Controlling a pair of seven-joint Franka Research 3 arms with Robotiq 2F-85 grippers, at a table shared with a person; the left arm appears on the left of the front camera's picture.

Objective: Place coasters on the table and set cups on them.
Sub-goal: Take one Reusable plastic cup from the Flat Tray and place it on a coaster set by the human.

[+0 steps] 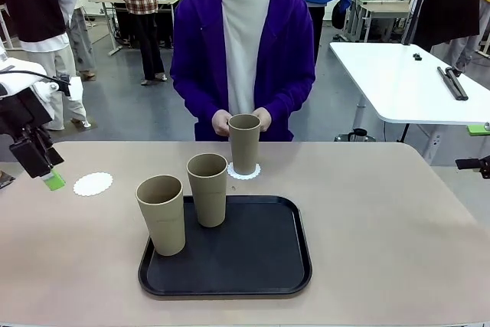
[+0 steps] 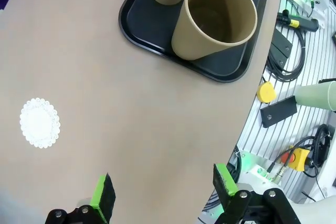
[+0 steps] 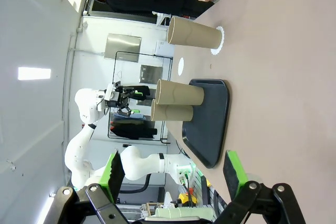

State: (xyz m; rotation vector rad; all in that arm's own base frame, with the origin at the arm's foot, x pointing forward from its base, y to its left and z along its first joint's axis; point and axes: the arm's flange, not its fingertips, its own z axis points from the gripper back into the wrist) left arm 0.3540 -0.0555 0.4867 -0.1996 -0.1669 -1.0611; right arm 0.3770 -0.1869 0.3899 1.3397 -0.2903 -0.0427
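One tan cup [image 1: 244, 143] stands upright on a white lacy coaster [image 1: 244, 171] at the far middle of the beige table [image 1: 383, 212]. A person's hands [image 1: 223, 122] are behind it, clear of it. A second coaster [image 1: 93, 184] lies bare at the left. Two more cups [image 1: 161, 214] [image 1: 207, 189] stand on a black tray [image 1: 253, 266]. My left gripper [image 1: 50, 176] hovers open at the left edge, beside the bare coaster [image 2: 40, 122], with nothing between its green pads [image 2: 103, 196]. My right gripper [image 3: 173, 174] is open and empty, well off to the side of the cups [image 3: 181, 93] and the tray [image 3: 210, 124].
The person in a purple jacket [image 1: 283, 51] stands at the far edge. A white glossy table [image 1: 406, 74] stands behind at the right. Cables and gear [image 2: 286, 66] lie below the near table edge. Bare tabletop lies right of the tray.
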